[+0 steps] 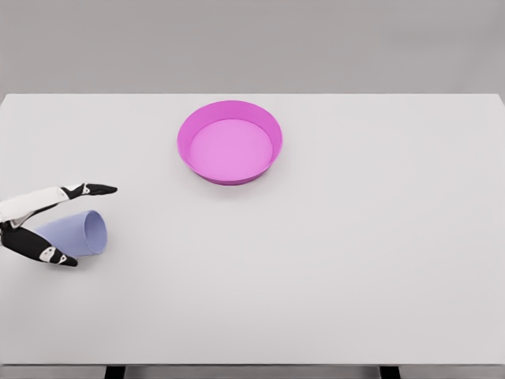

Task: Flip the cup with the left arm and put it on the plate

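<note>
Left hand (49, 223) spread wide, fingers either side of the lavender cup (76, 233), not visibly clamped. Cup lay on its side between them, mouth toward the pink plate (230, 108), which lay well beyond the fingertips. Flip and placement not yet done.

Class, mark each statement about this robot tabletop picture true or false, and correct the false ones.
1. The cup lies on its side on the table. True.
2. The cup sits inside the plate. False: it lies well apart, toward the table's near left.
3. The plate is pink and holds nothing. True.
4. The left hand is at the plate's rim. False: its fingers flank the cup.
5. The right hand reaches for the plate. False: no right hand is visible.
</note>
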Tool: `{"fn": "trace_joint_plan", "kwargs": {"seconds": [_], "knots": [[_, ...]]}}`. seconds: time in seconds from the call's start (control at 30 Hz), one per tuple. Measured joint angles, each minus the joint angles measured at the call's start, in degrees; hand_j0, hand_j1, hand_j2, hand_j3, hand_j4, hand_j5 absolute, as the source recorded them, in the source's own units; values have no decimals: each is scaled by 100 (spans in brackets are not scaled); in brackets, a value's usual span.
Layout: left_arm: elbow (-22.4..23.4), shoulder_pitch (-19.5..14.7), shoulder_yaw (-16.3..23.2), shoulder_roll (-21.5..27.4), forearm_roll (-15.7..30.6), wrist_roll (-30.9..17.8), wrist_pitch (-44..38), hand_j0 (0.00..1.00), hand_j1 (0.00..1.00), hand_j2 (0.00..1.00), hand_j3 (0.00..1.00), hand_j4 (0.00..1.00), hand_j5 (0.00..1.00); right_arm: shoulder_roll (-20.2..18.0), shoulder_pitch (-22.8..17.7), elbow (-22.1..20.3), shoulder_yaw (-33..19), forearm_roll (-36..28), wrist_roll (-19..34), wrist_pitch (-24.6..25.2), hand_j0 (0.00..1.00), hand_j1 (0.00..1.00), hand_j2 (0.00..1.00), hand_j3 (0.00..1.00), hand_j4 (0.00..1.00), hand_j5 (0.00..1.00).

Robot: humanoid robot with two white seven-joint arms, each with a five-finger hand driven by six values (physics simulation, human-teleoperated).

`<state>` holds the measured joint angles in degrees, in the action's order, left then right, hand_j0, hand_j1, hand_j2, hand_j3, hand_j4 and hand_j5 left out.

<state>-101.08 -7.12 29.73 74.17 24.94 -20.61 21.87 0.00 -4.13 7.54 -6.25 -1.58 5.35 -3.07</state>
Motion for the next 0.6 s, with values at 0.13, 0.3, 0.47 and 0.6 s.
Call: {"fn": "trace_joint_plan", "kwargs": {"seconds": [0.13, 0.3, 0.47, 0.6], "knots": [[-1, 79, 0, -63, -44, 8, -106, 100, 100, 100, 100, 100, 100, 0, 0, 0, 0, 1, 0, 0, 100, 100, 100, 100, 100, 100], [1, 88, -21, -83, -58, 10, -365, 100, 100, 100, 100, 100, 100, 0, 0, 0, 0, 1, 0, 0, 100, 100, 100, 100, 100, 100], [0, 105, -48, -84, -67, 9, -485, 100, 100, 100, 100, 100, 100, 0, 0, 0, 0, 0, 0, 0, 100, 100, 100, 100, 100, 100], [0, 106, -62, -101, -182, 5, -518, 100, 100, 100, 100, 100, 100, 0, 0, 0, 0, 1, 0, 0, 100, 100, 100, 100, 100, 100]]}}
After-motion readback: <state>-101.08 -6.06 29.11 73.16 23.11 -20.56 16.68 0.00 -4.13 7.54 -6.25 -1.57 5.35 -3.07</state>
